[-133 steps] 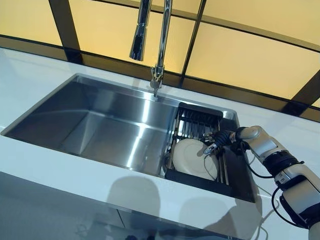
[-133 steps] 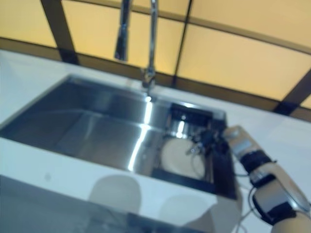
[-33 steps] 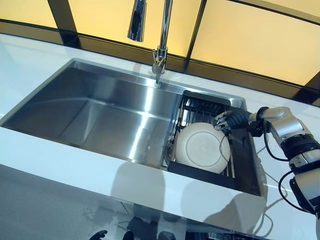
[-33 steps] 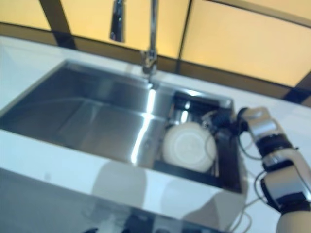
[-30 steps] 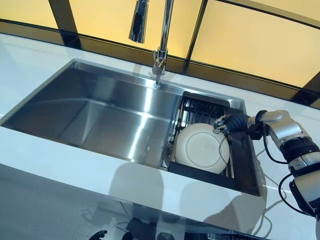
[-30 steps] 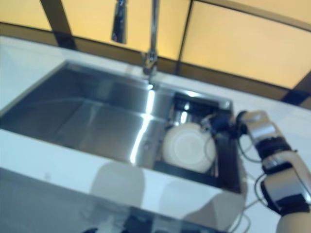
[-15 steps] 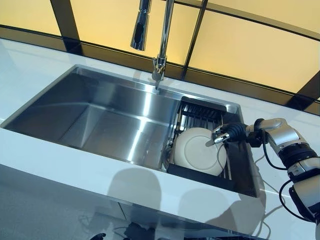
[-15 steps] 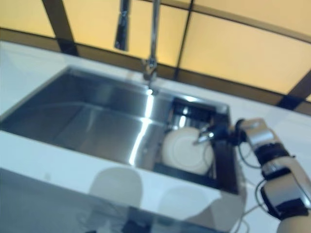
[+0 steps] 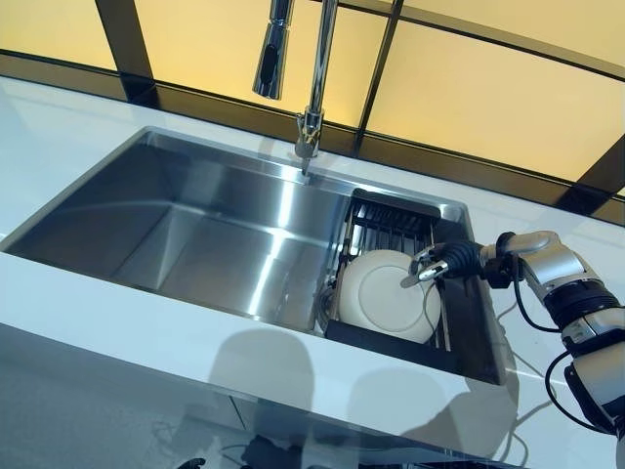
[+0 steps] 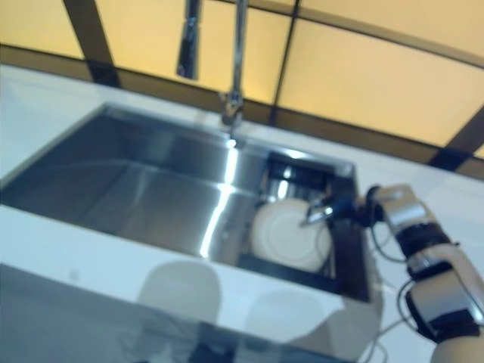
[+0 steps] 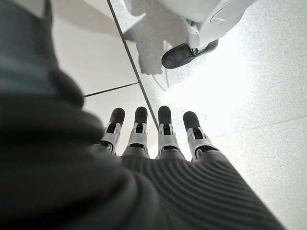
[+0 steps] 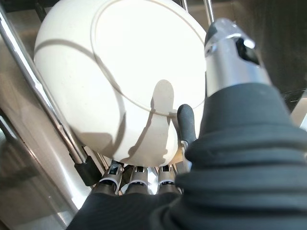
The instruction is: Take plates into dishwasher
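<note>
The plate [image 9: 391, 307] leans on edge in the black rack [image 9: 467, 322] at the sink's [image 9: 205, 230] right end, its rim inside the open right hand [image 9: 441, 265]: fingers [image 12: 136, 178] slipped under the edge, thumb [image 12: 233, 62] over its face. The plate lies just ahead of those fingers, toward the basin. The left hand [image 11: 158, 139] hangs far off over the floor, its fingers straight and empty, so the lift looks to be the right hand's job.

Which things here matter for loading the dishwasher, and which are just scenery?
Job:
white plate, in the dish rack
right hand, open at the plate's rim
left hand, idle, open, toward the floor

Scenery:
sink
faucet
counter
</note>
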You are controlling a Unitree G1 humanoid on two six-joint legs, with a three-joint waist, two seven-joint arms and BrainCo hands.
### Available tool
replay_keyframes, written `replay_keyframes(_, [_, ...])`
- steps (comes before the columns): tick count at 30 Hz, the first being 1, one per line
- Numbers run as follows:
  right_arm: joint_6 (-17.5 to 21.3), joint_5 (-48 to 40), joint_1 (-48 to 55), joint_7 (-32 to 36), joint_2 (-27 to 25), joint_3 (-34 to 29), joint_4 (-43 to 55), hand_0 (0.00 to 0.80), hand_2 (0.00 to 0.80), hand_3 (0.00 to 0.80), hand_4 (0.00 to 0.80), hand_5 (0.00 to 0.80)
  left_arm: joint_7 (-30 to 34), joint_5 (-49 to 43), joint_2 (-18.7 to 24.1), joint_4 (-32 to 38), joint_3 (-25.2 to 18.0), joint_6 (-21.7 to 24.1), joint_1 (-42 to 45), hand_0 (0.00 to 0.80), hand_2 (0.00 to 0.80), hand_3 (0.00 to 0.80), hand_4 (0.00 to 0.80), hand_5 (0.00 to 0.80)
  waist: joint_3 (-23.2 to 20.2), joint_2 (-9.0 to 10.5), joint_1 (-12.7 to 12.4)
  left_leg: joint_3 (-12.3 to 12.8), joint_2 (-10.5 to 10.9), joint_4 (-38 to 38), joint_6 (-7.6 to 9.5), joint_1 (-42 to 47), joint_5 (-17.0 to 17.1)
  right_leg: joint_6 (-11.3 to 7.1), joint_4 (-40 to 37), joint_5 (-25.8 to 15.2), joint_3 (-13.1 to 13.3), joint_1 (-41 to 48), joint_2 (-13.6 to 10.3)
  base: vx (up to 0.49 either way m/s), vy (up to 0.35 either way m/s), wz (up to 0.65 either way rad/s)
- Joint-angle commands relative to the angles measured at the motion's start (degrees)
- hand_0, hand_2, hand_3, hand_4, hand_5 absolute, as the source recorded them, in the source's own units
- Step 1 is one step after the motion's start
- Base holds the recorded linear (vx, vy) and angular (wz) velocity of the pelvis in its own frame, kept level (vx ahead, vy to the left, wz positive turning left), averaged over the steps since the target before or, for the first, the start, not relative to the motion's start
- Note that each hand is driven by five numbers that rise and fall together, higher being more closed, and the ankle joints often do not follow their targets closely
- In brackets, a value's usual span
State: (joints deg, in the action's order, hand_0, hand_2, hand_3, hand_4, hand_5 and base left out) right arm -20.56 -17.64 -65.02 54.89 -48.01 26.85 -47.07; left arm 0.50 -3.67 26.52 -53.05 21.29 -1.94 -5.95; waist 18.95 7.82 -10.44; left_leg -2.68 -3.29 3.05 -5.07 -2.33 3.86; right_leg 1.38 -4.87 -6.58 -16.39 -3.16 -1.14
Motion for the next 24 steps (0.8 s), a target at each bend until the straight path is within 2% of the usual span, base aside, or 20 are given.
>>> replay_keyframes(1, [-0.2, -4.7, 2.8, 7.8, 1.4, 5.2, 6.4, 0.000, 0.000, 0.000, 0.000, 0.000, -0.6, -1.0, 1.7, -2.0, 1.1, 1.0, -1.3, 0.000, 0.000, 0.000, 0.000, 0.000, 0.0, 1.49, -0.7, 1.2, 3.0, 1.9, 3.62, -2.5, 0.0, -4.50, 1.2, 2.5, 0.7, 1.8, 0.0, 0.000, 0.000, 0.00])
replay_keyframes(8, [-0.5, -4.9, 3.4, 7.9, 1.9, 5.2, 7.1, 0.000, 0.000, 0.000, 0.000, 0.000, -0.8, -1.4, 1.5, -2.7, 1.0, 1.0, -1.4, 0.000, 0.000, 0.000, 0.000, 0.000, -0.3, 1.88, -0.7, 1.2, 2.8, 1.9, 3.57, -2.3, -0.1, -4.45, 1.2, 2.6, 0.6, 2.0, 0.1, 0.008, -0.010, -0.02])
replay_keyframes(9, [-0.4, -4.7, 3.5, 7.8, 2.1, 5.2, 7.0, 0.119, 0.119, 0.119, 0.119, 0.119, -0.7, -1.5, 1.6, -2.7, 1.1, 1.0, -1.3, 0.000, 0.000, 0.000, 0.000, 0.000, -0.4, 1.90, -0.7, 1.2, 2.8, 1.9, 3.56, -2.3, -0.1, -4.44, 1.2, 2.6, 0.6, 2.1, 0.2, 0.000, 0.000, 0.00])
replay_keyframes(11, [-0.4, -4.7, 3.4, 7.5, 2.2, 5.3, 6.9, 0.132, 0.132, 0.132, 0.132, 0.132, -0.9, -1.3, 1.5, -2.9, 1.2, 1.1, -1.3, 0.000, 0.000, 0.000, 0.000, 0.000, -0.5, 1.94, -0.7, 1.2, 2.8, 1.9, 3.54, -2.3, -0.1, -4.43, 1.1, 2.6, 0.7, 2.1, 0.2, 0.000, 0.000, 0.00])
replay_keyframes(12, [-0.4, -4.8, 3.4, 7.4, 2.1, 5.3, 7.0, 0.248, 0.248, 0.248, 0.248, 0.248, -0.8, -1.4, 1.5, -2.8, 1.1, 1.0, -1.3, 0.000, 0.000, 0.000, 0.000, 0.000, -0.4, 1.96, -0.7, 1.2, 2.8, 1.9, 3.55, -2.3, -0.1, -4.41, 1.1, 2.6, 0.7, 2.1, 0.2, 0.000, 0.000, 0.00])
replay_keyframes(13, [-0.4, -4.8, 3.4, 7.4, 2.1, 5.3, 7.0, 0.248, 0.248, 0.248, 0.248, 0.248, -0.8, -1.4, 1.5, -2.8, 1.1, 1.0, -1.3, 0.000, 0.000, 0.000, 0.000, 0.000, -0.4, 1.96, -0.7, 1.2, 2.8, 1.9, 3.55, -2.2, -0.1, -4.41, 1.1, 2.6, 0.7, 2.1, 0.2, 0.000, 0.000, 0.00])
replay_keyframes(14, [-0.1, -4.9, 3.4, 7.4, 1.9, 5.3, 6.7, 0.471, 0.471, 0.471, 0.471, 0.471, -0.6, -1.6, 1.6, -2.8, 1.0, 1.1, -1.2, 0.000, 0.000, 0.000, 0.000, 0.000, -0.6, 1.99, -0.7, 1.2, 2.8, 1.9, 3.56, -2.2, -0.1, -4.40, 1.1, 2.7, 0.7, 2.3, 0.3, 0.000, 0.000, 0.00])
replay_keyframes(15, [0.0, -5.0, 3.3, 7.4, 1.8, 5.3, 6.5, 0.558, 0.558, 0.558, 0.558, 0.558, -0.6, -1.6, 1.6, -2.9, 1.0, 1.0, -1.2, 0.000, 0.000, 0.000, 0.000, 0.000, -0.7, 2.00, -0.7, 1.2, 2.8, 1.9, 3.54, -2.2, -0.1, -4.40, 1.0, 2.7, 0.7, 2.3, 0.3, 0.000, 0.000, 0.00])
replay_keyframes(20, [0.3, -5.0, 3.1, 6.9, 1.7, 5.1, 6.3, 0.765, 0.765, 0.765, 0.765, 0.765, -0.6, -1.7, 1.5, -2.7, 1.1, 0.9, -1.1, 0.000, 0.000, 0.000, 0.000, 0.000, -0.7, 1.94, -0.7, 1.1, 2.8, 1.9, 3.53, -2.1, -0.1, -4.34, 1.0, 2.7, 0.7, 2.4, 0.3, 0.000, 0.000, 0.00])
replay_keyframes(21, [0.2, -5.1, 3.1, 6.8, 1.7, 5.1, 6.4, 0.765, 0.765, 0.765, 0.765, 0.765, -0.5, -1.7, 1.6, -2.6, 1.1, 0.9, -1.1, 0.000, 0.000, 0.000, 0.000, 0.000, -0.7, 1.93, -0.7, 1.1, 2.8, 1.9, 3.53, -2.1, -0.1, -4.34, 1.1, 2.7, 0.7, 2.4, 0.3, 0.000, 0.000, 0.00])
replay_keyframes(22, [0.1, -5.2, 2.9, 6.8, 1.6, 5.1, 6.3, 0.800, 0.800, 0.800, 0.800, 0.800, -0.5, -1.7, 1.6, -2.6, 1.2, 0.8, -1.1, 0.000, 0.000, 0.000, 0.000, 0.000, -0.8, 1.94, -0.7, 1.1, 2.8, 1.9, 3.50, -2.0, -0.1, -4.37, 1.0, 2.7, 0.6, 2.5, 0.3, 0.000, 0.000, 0.00])
replay_keyframes(24, [0.2, -5.3, 2.8, 6.9, 1.3, 5.1, 6.1, 0.800, 0.800, 0.800, 0.800, 0.800, -0.5, -1.7, 1.6, -2.5, 1.2, 0.8, -1.0, 0.000, 0.000, 0.000, 0.000, 0.000, -0.9, 1.91, -0.7, 1.0, 2.9, 1.9, 3.50, -1.9, -0.1, -4.39, 1.0, 2.7, 0.6, 2.5, 0.3, 0.000, 0.000, 0.00])
